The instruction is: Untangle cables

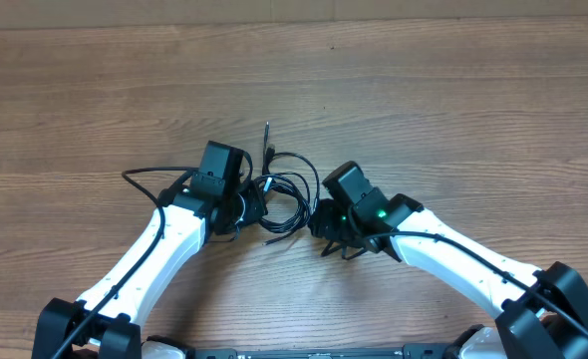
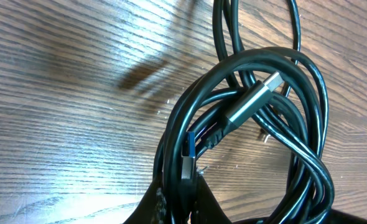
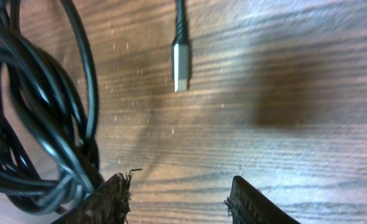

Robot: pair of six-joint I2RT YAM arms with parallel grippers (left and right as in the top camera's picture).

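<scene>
Cables (image 1: 284, 189) pinched in left claw (image 2: 182, 200); right claw (image 3: 180, 200) held spread, empty; cables seen at frame left, just beside lower-left finger (image 3: 112, 202)

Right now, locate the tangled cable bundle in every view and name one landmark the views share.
Overhead: the cable bundle sits at the centre of the picture.
Left wrist: the bundle fills the right half and runs down to the bottom edge.
Right wrist: the bundle lies along the left edge.
Shared landmark: the wood-grain table under it.
</scene>
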